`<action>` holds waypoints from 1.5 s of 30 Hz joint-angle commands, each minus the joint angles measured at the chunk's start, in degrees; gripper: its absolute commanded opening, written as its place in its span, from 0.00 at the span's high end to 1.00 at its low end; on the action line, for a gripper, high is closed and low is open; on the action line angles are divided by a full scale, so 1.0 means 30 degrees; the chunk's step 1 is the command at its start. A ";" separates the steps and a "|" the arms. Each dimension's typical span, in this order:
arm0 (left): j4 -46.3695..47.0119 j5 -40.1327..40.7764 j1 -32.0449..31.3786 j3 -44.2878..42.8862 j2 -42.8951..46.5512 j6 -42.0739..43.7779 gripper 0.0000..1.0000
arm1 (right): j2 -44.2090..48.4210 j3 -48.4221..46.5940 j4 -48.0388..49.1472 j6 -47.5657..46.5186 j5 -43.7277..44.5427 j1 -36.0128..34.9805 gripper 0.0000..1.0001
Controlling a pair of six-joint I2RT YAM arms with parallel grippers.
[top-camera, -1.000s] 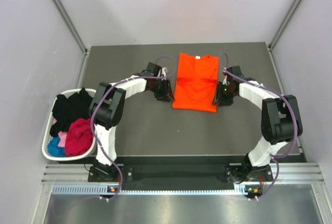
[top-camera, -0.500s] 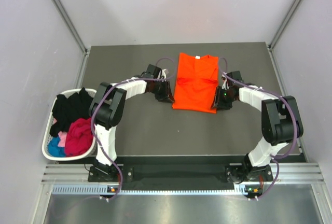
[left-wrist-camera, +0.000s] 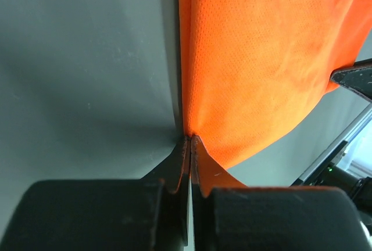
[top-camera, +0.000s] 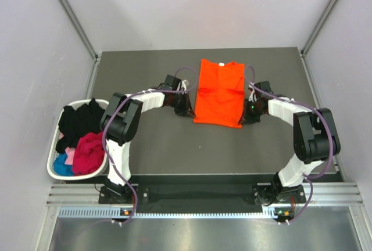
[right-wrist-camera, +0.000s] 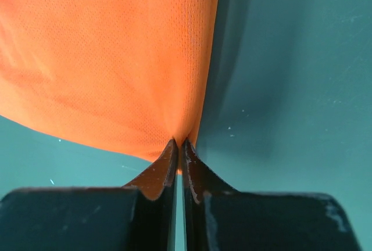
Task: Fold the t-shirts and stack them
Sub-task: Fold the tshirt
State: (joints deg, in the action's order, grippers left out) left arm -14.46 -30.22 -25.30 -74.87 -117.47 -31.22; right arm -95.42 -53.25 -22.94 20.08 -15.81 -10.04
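Fingertips of the left gripper [left-wrist-camera: 189, 140] are pressed together with no gap to see, nipping the very edge of the orange t-shirt [left-wrist-camera: 261, 59]; the mesh cloth puckers into the pinch and fans away toward 1 o'clock over the grey table [left-wrist-camera: 87, 71]. The right gripper [right-wrist-camera: 178, 143] mirrors it: its jaws meet on the opposite edge of the same tee [right-wrist-camera: 116, 59], the fabric gathering to a point between them and spreading toward 11 o'clock.

From the top view the orange t-shirt [top-camera: 218, 94] lies on the table [top-camera: 157, 140] at about 12 o'clock from the arm bases, a narrow shape with its neck and small white label at the far end. The left gripper [top-camera: 188, 110] grips its edge at roughly 8 o'clock of the garment, the right gripper [top-camera: 244, 114] at roughly 4 o'clock.

At 9 o'clock, off the table's left side, a white basket [top-camera: 55, 172] holds a black t-shirt [top-camera: 78, 120], a magenta one [top-camera: 90, 152] and a blue one [top-camera: 63, 164].
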 commanded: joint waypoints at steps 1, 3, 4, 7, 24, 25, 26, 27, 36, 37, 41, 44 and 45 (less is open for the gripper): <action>0.0686 0.0170 -0.0121 0.0697 0.1038 -0.0752 1.00 | 0.0896 0.0201 0.0235 -0.0070 0.0319 0.0271 1.00; 0.0980 0.0141 -0.0180 0.1400 0.1420 -0.1280 1.00 | 0.1277 0.0436 0.0147 -0.0071 0.0291 0.0272 1.00; 0.1069 0.0170 -0.0209 0.1605 0.1828 -0.1369 1.00 | 0.1423 0.0698 0.0088 -0.0129 0.0320 0.0301 1.00; 0.1245 -0.0123 -0.0326 0.2367 0.2357 -0.1282 1.00 | 0.2068 0.1313 0.0029 0.0105 0.0379 0.0330 1.00; 0.1539 0.1458 -0.2172 0.7292 0.6168 -0.1985 0.74 | 0.6726 0.6208 -0.0410 0.1101 -0.0352 0.0272 0.94; 0.1393 0.1604 -0.2172 0.6885 0.6255 -0.1985 0.72 | 0.6843 0.6150 -0.0468 0.1072 -0.0383 0.0272 0.89; 0.0725 0.1983 -0.2172 0.6533 0.6256 -0.1811 0.67 | 0.6961 0.6063 -0.0759 0.1072 -0.0325 0.0272 0.77; 0.0283 0.2392 -0.2172 0.6065 0.6198 -0.1664 0.66 | 0.7020 0.5917 -0.0994 0.1043 -0.0209 0.0301 0.74; -0.2970 0.4652 -0.1587 -0.0614 0.2484 0.0767 0.67 | 0.6641 0.1909 -0.2168 0.0165 0.0964 0.0857 0.68; -0.3031 0.4652 -0.1557 -0.1344 0.2216 0.1204 0.67 | 0.6378 0.1583 -0.2110 -0.0068 0.1110 0.0945 0.68; -0.3208 0.4770 -0.1382 -0.2814 0.0956 0.1968 0.68 | 0.3750 -0.0116 -0.1321 -0.2259 0.0117 0.1704 0.64; -0.3325 0.4448 -0.1352 -0.3693 0.0164 0.2291 0.68 | 0.2921 -0.0559 0.0083 -0.2881 -0.1081 0.2290 0.63; -0.3383 0.4360 -0.1352 -0.3985 -0.0098 0.2408 0.68 | 0.2832 -0.0559 0.0436 -0.3057 -0.2072 0.2496 0.63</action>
State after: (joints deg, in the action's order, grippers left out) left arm -22.72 -16.99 -29.50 -83.35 -116.66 -26.94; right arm -85.73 -53.28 -25.52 15.35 -16.58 -4.71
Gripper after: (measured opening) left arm 0.323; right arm 0.367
